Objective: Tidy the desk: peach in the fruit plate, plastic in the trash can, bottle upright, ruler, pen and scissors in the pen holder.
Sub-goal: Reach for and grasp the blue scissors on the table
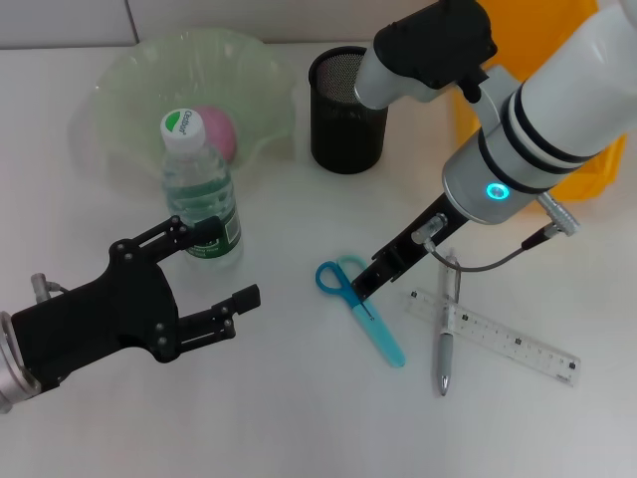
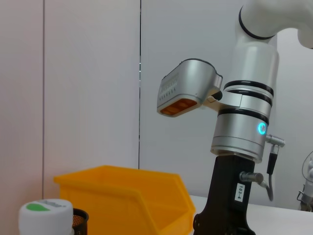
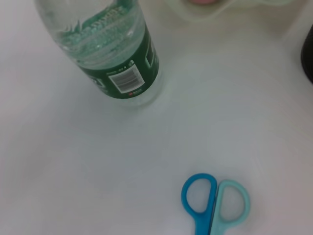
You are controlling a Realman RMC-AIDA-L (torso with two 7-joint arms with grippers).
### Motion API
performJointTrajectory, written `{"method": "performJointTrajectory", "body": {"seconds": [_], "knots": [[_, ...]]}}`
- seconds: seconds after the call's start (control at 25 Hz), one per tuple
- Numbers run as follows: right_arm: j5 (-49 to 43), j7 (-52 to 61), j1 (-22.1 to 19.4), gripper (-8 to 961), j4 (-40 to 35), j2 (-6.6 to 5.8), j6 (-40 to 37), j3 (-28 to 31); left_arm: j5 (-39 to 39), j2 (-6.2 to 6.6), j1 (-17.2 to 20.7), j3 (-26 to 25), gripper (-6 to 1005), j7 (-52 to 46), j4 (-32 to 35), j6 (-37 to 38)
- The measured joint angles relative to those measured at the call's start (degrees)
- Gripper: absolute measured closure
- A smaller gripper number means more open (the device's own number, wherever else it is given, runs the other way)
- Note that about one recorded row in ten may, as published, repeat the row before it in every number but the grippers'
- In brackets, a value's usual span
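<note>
Three items left by scissors (image 1: 363, 311): right gripper (image 1: 360, 290) low over handles, finger state unclear. Centre on pivot. Left gripper (image 1: 217, 269) fingers spread beside bottle (image 1: 201, 189).

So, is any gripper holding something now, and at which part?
Nothing is held by the left gripper, which stands open beside the upright bottle, apart from it. The right gripper is low over the scissors near the handles; a grasp cannot be told.
</note>
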Motion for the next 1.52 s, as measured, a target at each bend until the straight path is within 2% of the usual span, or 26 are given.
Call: {"method": "performJointTrajectory", "body": {"seconds": [0.32, 0.88, 1.52], "knots": [[0.0, 0.0, 2.8, 211, 4.5, 0.00, 2.5, -2.6, 0.0, 0.04, 0.2, -0.1, 187, 0.0, -0.1, -0.5], [1.5, -0.3, 4.2, 237, 7.9, 0.09, 5.5, -5.5, 0.0, 0.05, -0.3, -0.1, 186, -0.2, -0.2, -1.3], [2.4, -0.7, 4.3, 266, 8.5, 0.09, 7.5, -7.1, 0.4, -0.01, -0.6, -0.1, 186, -0.7, -0.3, -1.3]]}}
